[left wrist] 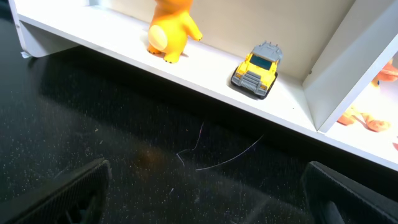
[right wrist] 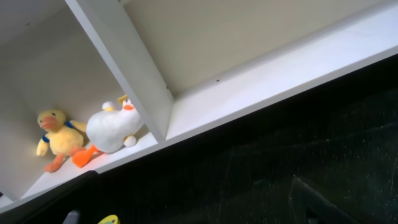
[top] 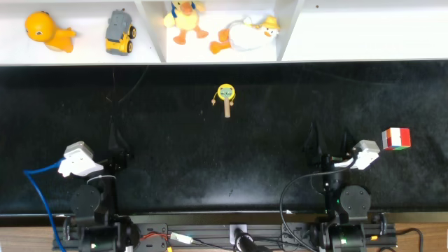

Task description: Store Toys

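A small yellow rattle toy (top: 226,98) with a wooden handle lies on the black table, mid-back. A colour cube (top: 395,138) sits at the right, just beside the right arm's wrist. My left gripper (top: 119,148) rests low at the front left, open and empty; its wrist view shows its fingers (left wrist: 68,193) spread wide over bare mat. My right gripper (top: 329,145) rests at the front right, also open and empty, fingers (right wrist: 329,202) wide apart. An edge of the rattle (right wrist: 109,219) peeks in near it.
A white shelf (top: 350,42) runs along the back. Its left bay holds an orange figure (top: 45,31) and a yellow truck (top: 120,33); the middle bay holds a yellow duck plush (top: 185,19) and a white duck plush (top: 245,35). The right bay is bare.
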